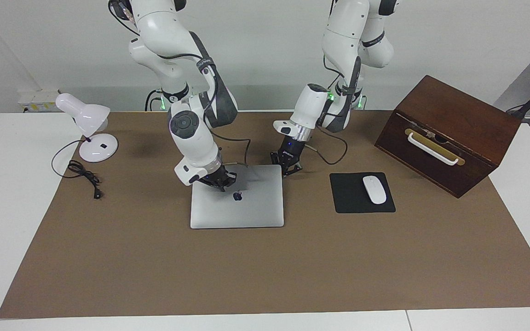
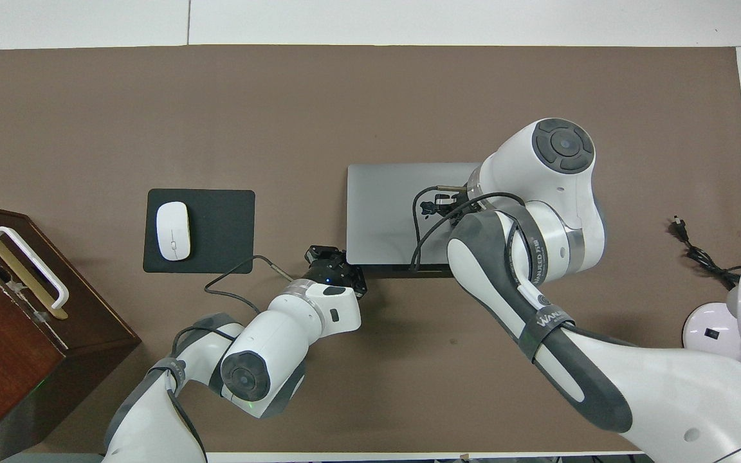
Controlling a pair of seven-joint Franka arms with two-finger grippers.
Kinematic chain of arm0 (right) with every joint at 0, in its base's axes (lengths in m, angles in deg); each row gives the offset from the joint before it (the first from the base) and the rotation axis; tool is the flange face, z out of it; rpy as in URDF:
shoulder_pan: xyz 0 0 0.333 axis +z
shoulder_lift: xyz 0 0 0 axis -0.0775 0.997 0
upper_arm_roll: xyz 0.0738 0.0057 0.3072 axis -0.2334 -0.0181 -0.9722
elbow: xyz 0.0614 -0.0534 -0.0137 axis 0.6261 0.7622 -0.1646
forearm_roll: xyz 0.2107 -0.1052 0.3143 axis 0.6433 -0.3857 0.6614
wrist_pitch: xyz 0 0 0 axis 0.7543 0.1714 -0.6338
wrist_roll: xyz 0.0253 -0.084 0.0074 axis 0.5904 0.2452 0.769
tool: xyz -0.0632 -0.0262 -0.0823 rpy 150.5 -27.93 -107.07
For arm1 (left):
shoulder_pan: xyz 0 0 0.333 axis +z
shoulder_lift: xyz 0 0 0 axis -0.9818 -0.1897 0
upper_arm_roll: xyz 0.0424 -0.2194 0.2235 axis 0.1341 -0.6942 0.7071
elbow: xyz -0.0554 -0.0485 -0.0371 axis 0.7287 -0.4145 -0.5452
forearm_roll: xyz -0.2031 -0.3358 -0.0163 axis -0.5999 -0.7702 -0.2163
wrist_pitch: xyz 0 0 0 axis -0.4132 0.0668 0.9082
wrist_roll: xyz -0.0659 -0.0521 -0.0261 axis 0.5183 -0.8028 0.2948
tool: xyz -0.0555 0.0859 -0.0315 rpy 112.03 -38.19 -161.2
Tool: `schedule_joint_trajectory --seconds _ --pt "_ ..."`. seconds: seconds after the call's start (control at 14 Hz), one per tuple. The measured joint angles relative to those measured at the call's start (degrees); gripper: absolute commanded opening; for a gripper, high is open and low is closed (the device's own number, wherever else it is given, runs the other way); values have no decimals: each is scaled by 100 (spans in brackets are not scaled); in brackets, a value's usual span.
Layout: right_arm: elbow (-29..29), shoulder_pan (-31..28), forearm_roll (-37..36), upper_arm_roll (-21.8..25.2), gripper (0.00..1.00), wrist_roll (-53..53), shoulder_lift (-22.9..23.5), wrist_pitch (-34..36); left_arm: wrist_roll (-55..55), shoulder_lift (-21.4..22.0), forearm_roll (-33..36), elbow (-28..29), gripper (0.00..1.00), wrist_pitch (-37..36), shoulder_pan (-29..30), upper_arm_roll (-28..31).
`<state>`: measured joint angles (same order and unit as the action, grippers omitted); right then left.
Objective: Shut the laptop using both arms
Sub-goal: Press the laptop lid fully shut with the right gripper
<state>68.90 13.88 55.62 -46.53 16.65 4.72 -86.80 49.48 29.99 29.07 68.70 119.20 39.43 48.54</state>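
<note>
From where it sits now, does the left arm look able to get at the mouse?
Probably yes. The left gripper is at the partly open laptop's corner, and only bare mat lies between it and the mouse on the mouse pad.

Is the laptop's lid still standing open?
Partly; the laptop lies on the brown mat with its lid not fully down, the dark logo facing up.

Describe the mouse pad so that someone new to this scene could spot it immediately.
Start at the brown wooden box at the left arm's end of the table. Between it and the partly open laptop lies the mouse pad: a flat black rectangle carrying a white mouse, the only black sheet there.
</note>
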Motion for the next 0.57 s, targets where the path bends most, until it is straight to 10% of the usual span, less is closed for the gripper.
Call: schedule_joint_trajectory --seconds 0.57 --pt "-606 -98 0 57 0 0 -189 693 0 0 0 0 0 0 0 0"
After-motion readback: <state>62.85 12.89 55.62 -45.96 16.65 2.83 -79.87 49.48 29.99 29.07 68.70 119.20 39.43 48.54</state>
